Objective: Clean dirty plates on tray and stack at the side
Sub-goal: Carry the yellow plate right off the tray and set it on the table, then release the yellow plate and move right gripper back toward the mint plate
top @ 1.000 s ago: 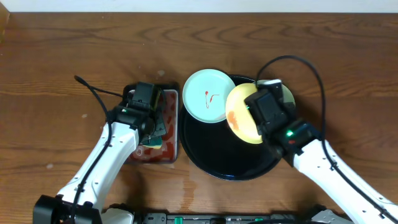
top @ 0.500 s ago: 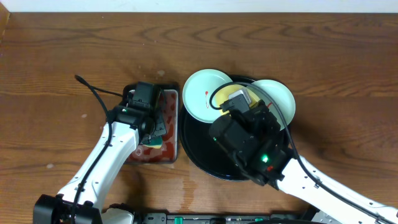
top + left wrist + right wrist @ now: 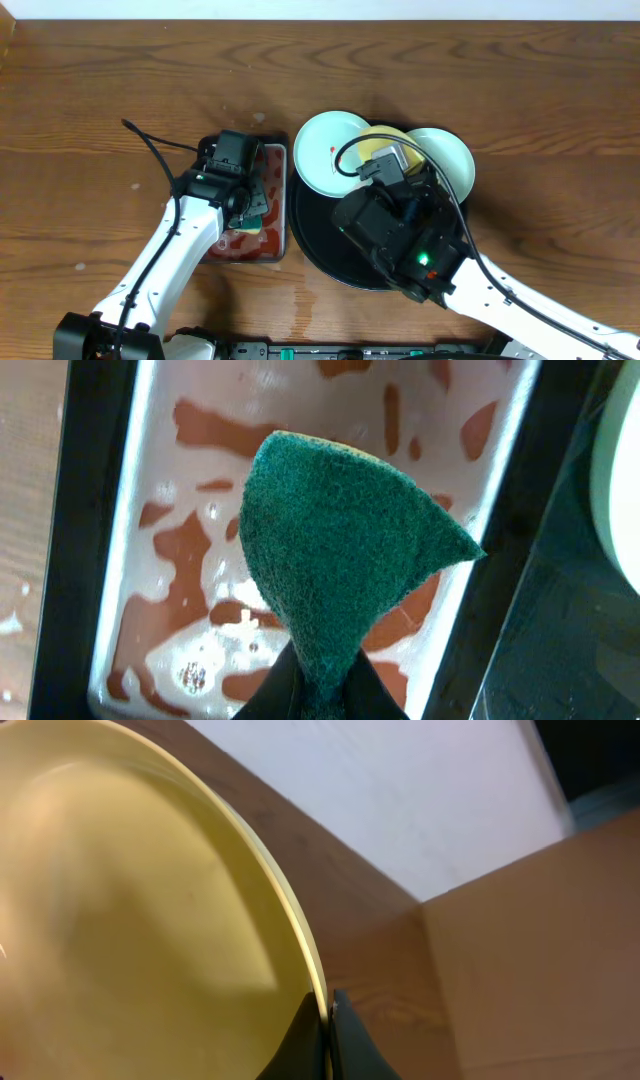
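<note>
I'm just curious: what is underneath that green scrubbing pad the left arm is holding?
Under the green pad lies a small metal tray, its floor blotched with red sauce and whitish liquid. The patch directly beneath the pad is covered, so it cannot be seen.

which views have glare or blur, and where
Left wrist: the green scouring sponge is sharp, with wet white glare on the small rectangular metal tray behind it. Right wrist: the pale yellow round plate looks soft, and the top right corner is smeared. Overhead: even light, crisp.
</note>
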You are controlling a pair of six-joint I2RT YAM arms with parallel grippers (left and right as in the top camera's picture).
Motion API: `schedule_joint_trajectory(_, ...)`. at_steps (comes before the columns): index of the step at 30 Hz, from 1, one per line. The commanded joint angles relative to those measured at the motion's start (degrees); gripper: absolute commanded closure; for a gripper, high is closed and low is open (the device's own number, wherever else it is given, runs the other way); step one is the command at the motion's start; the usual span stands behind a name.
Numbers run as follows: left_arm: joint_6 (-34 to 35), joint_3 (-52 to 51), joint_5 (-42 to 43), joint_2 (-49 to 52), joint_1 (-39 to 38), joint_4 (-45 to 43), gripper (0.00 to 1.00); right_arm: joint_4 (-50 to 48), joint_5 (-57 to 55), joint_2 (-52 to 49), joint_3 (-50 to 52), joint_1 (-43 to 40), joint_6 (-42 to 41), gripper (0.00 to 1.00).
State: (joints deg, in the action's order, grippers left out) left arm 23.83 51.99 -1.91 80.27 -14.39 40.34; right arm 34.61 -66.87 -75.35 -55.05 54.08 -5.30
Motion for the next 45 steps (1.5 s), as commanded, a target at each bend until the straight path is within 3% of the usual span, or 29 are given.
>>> schedule_joint_trajectory(1, -3.2, -0.5, -1.8, 0.3, 0.2, -1.3, 0.93, 0.2, 5.7, 0.8, -1.5, -2.9, -9.6, 0.99)
schedule_joint_trajectory(10, -8.8, -0.5, -1.8, 4.7, 0.2, -7.1, 0.92, 5.1, 27.1, 0.8, -1.5, -19.4, -25.3, 0.99)
schedule_joint_trajectory(22, -8.8, -0.5, -1.8, 14.9, 0.2, -11.3, 0.92, 6.6, 60.4, 1.0, -1.5, -52.5, -25.9, 0.99)
schedule_joint_trajectory(24, -8.8, -0.5, -1.8, 15.7, 0.2, -11.3, 0.84, 6.8, 63.7, 1.0, -1.5, -58.4, -25.7, 0.99)
schedule_joint_trajectory(26, -8.8, -0.5, -1.8, 16.1, 0.2, -11.3, 0.61, 7.1, 64.6, 1.0, -1.5, -63.5, -25.7, 0.99)
schedule_joint_trajectory(28, -8.8, -0.5, -1.8, 16.2, 0.2, -11.3, 0.49, 7.5, 64.6, 1.0, -1.5, -67.9, -25.7, 0.99)
schedule_joint_trajectory(39, -8.8, -0.5, -1.8, 16.2, 0.2, -10.1, 0.38, 9.6, 63.1, 1.0, -0.7, -84.9, -26.2, 0.99)
schedule_joint_trajectory(45, -8.8, -1.1, -1.8, 16.2, 0.2, -9.8, 0.42, 9.9, 59.3, 0.3, 1.4, -90.7, -27.1, 0.99)
